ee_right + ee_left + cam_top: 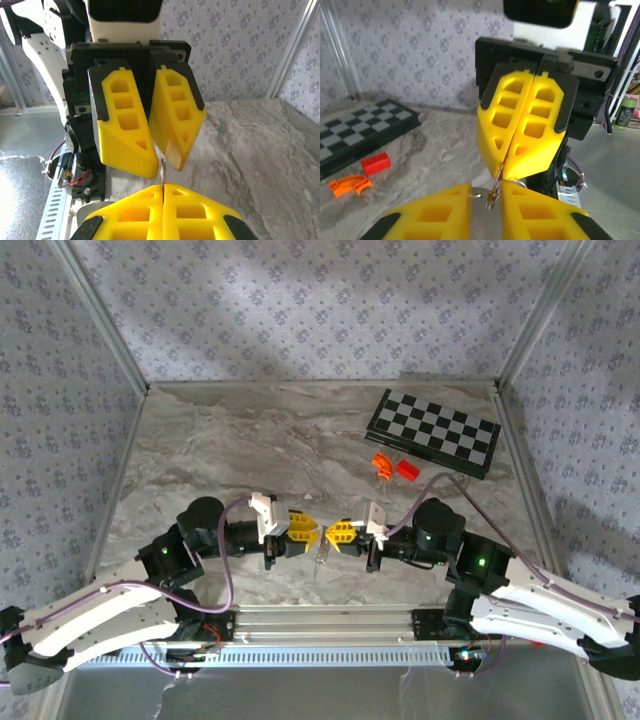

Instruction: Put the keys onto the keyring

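We note: right gripper (330, 536) clamped tight on keyring (322, 558), lower centre of frame above surface (250, 440). Left gripper (314, 532) slightly parted, tips around keyring end.

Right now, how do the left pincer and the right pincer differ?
The left pincer has its fingers slightly parted; the right pincer is pressed shut. The right pincer pinches a thin metal piece at its tips; whether the left pincer grips it cannot be told. Shared: both have yellow fingers and face each other tip to tip.
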### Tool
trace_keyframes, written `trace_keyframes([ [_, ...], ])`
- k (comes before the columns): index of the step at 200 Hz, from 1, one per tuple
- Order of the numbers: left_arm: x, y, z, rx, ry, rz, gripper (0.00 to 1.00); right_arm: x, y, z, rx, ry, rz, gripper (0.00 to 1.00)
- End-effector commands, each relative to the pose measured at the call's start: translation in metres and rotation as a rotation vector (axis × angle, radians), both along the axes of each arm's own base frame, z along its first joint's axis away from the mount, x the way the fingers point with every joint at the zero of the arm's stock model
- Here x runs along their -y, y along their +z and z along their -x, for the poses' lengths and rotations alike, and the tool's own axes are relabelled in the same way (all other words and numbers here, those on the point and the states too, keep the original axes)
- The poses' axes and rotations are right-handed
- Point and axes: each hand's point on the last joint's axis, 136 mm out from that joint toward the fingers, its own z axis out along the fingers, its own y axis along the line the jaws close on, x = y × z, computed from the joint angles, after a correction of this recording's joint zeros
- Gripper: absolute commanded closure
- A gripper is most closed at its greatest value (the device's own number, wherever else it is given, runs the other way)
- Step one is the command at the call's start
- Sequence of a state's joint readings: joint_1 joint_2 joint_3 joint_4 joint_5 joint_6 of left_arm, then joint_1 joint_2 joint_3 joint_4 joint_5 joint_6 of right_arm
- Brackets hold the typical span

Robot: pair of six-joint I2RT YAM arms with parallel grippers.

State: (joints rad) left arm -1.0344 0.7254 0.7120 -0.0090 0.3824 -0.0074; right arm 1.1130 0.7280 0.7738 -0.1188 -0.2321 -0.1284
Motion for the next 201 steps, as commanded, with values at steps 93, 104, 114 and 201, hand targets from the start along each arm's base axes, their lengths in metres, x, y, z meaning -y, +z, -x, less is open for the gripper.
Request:
trace_keyframes([
  [93, -0.003, -0.01, -0.001, 0.032, -0.009, -0.182, 0.74, -0.002, -0.004, -0.002, 0.048, 0.046, 0.284, 1.0],
  [104, -0.003, -0.008, -0.001, 0.035, -0.01, -0.178, 0.75, -0.003, -0.004, 0.0, 0.046, 0.057, 0.286, 1.0],
  [114, -0.002, -0.008, -0.001, 0.034, -0.013, -0.178, 0.76, -0.004, -0.004, 0.001, 0.043, 0.068, 0.283, 1.0],
  [201, 0.007, -0.012, -0.005, 0.037, -0.013, -0.147, 1.0, -0.01, -0.011, 0.003, 0.016, 0.094, 0.247, 1.0],
])
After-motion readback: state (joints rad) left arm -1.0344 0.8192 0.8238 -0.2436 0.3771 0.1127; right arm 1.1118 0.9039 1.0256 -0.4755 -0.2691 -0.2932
